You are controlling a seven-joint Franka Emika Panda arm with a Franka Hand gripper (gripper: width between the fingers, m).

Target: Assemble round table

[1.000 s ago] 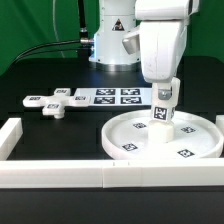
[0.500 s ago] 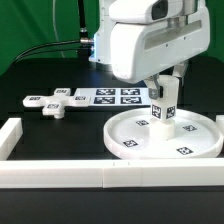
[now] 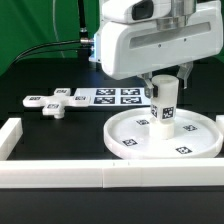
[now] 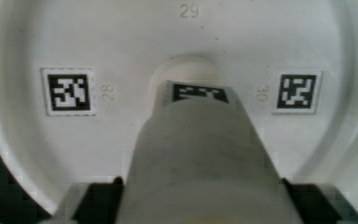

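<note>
The round table's thick short cylinder (image 3: 164, 112) stands upright at the centre of the large rimmed disc (image 3: 122, 141). The gripper (image 3: 166, 82) is closed narrowly on its upper part, with one finger at each side. Only the exterior view shows the flat cross-shaped piece (image 3: 55, 103), lying well apart toward that view's left beside the marker board (image 3: 115, 96), while the wrist view looks down the cylinder between the dark fingers (image 4: 101, 198) to the disc's floor, with a tag either side of the cylinder's foot.
</note>
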